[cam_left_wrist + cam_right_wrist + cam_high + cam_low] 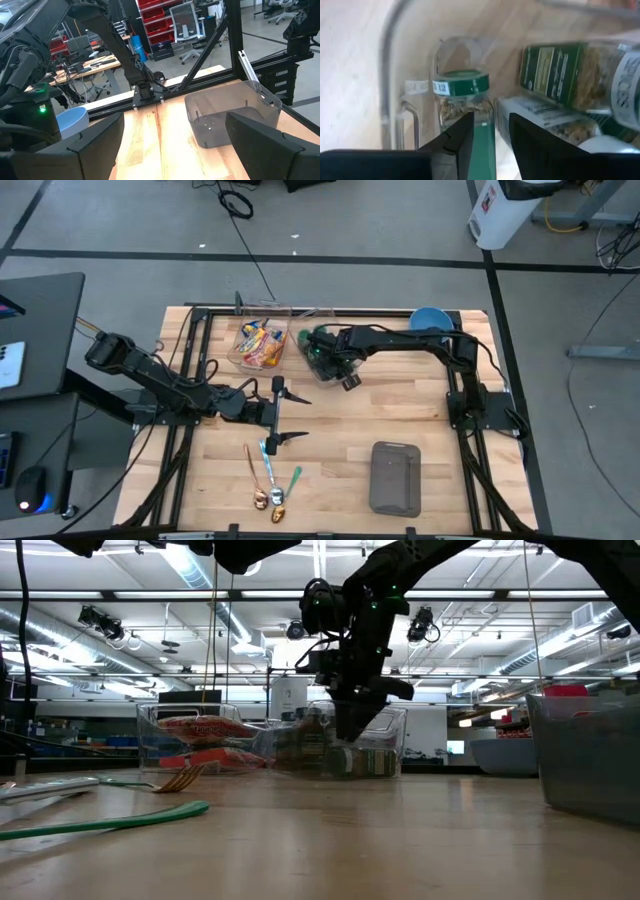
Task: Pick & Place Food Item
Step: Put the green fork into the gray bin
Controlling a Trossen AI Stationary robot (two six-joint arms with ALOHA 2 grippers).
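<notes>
Right gripper [490,137] down in clear bin [318,352] at table's 12 o'clock, fingers parted astride green-capped jar [464,97]. We centre on jar, then squeeze. Left gripper [278,412] waits, spread wide.

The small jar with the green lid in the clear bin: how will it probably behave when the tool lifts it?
The jar looks rigid and smooth-sided, so it may slip between the fingers of the right tool. It lies on its side among other packages, so it could roll if nudged. It seems only partly filled, probably light.
</notes>
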